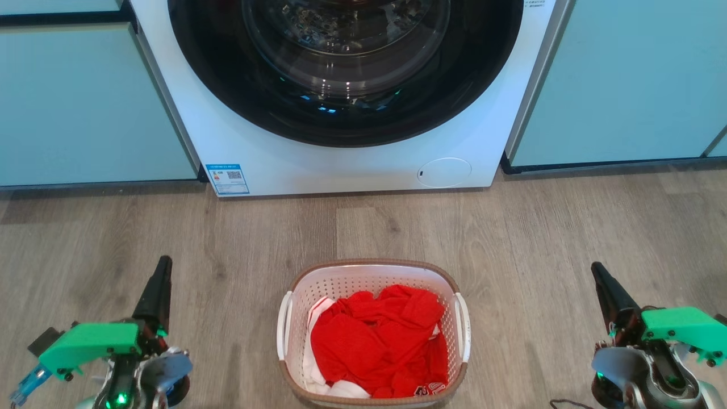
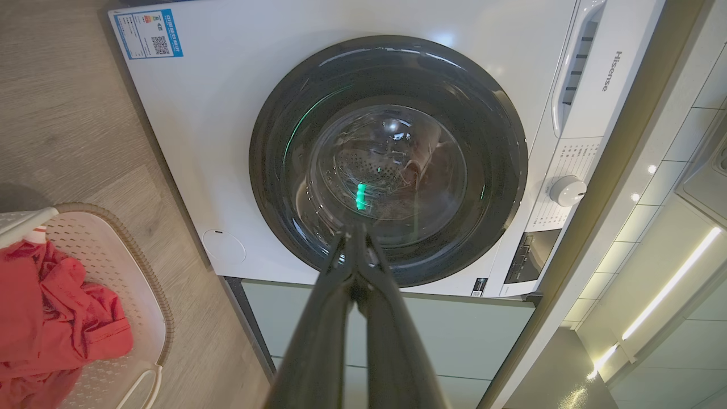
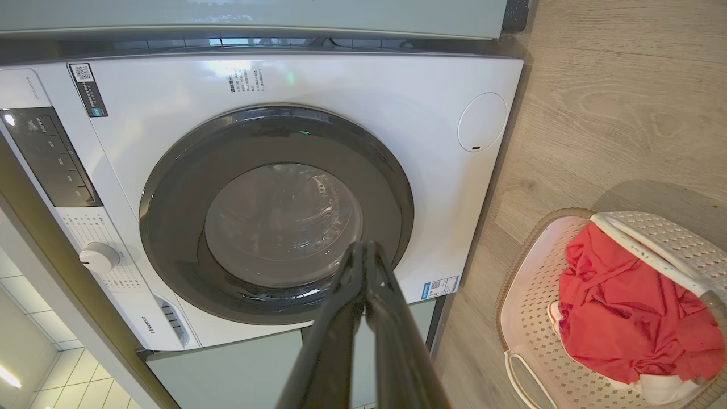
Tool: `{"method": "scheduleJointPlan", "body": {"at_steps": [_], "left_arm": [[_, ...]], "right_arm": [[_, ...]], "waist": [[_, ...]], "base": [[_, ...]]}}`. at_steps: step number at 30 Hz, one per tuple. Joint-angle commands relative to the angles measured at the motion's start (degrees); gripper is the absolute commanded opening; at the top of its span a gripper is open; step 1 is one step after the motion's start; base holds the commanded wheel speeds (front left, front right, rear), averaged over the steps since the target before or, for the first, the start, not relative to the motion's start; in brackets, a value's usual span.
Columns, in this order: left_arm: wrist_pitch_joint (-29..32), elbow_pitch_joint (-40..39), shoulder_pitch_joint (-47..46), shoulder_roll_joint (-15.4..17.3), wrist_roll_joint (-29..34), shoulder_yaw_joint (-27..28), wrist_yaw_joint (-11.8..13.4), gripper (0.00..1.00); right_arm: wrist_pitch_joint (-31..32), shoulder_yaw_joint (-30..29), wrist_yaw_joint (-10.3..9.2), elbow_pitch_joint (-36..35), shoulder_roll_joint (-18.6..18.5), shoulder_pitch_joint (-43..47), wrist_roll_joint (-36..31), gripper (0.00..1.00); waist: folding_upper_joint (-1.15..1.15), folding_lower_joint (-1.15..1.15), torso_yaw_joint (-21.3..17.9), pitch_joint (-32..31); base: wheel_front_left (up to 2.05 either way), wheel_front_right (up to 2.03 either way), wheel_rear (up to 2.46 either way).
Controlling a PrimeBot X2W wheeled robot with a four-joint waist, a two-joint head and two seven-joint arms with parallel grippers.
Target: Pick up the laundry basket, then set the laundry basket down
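Left claw (image 1: 164,266): closed, tips pressed together, holding nothing. Right claw (image 1: 596,270): same, closed and empty. Basket (image 1: 369,281) sits on floor (image 1: 539,238) between the two claws, well apart from both; neither touches a handle. Red clothes (image 1: 377,341) inside it, some white fabric underneath. Washer (image 1: 341,167) straight ahead of both fingertips, beyond the basket, door shut.
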Motion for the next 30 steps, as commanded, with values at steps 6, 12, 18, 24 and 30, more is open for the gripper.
{"method": "scheduleJointPlan", "body": {"at_steps": [6,12,18,24,30], "left_arm": [[0.43,-1.67,-3.41,0.25,0.58,2.12,-0.39,0.00],[0.44,-1.67,-3.41,0.24,0.59,2.12,-0.39,0.00],[0.44,-1.67,-3.41,0.24,0.59,2.13,-0.39,0.00],[0.44,-1.67,-3.41,0.24,0.59,2.13,-0.39,0.00],[-0.33,2.97,1.72,-0.21,0.05,-0.41,0.06,1.00]], "right_arm": [[0.45,0.94,0.26,-1.76,-0.44,-2.72,-0.61,0.00],[0.45,0.94,0.26,-1.76,-0.43,-2.72,-0.62,0.00],[0.46,0.93,0.26,-1.76,-0.43,-2.72,-0.62,0.00],[0.46,0.93,0.26,-1.76,-0.43,-2.72,-0.62,0.00],[-0.34,0.36,0.00,2.83,0.37,1.52,-0.26,1.00]], "waist": [[0.00,0.00,0.00,0.00],[0.00,0.00,0.00,0.00],[0.00,0.00,0.00,0.00],[0.00,0.00,0.00,0.00],[0.00,0.00,-0.01,-0.01]], "base": [[0.00,0.00,0.00],[0.00,0.00,0.00],[0.00,0.00,0.00],[0.00,0.00,0.00],[0.00,0.00,0.00]]}}
